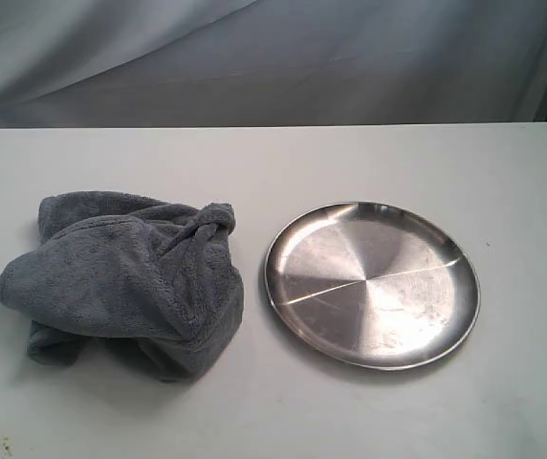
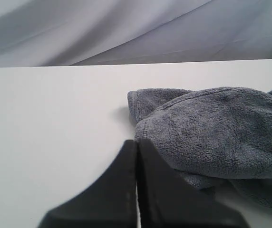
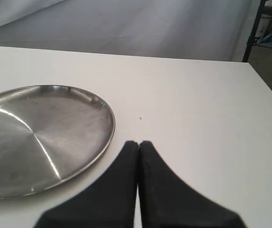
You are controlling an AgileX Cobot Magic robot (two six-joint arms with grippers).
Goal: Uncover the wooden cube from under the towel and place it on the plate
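Left end effector (image 2: 136,142), right end effector (image 3: 139,144): jaws together.

My left gripper (image 2: 136,142) ends in two matte black fingers (image 2: 108,194), each a broad wedge whose sloping flank narrows to a blunt, rounded tip (dull, with hardly any sheen). My right gripper (image 3: 139,143) looks the same: smooth, black and unmarked, with a hairline pale seam between its two halves.
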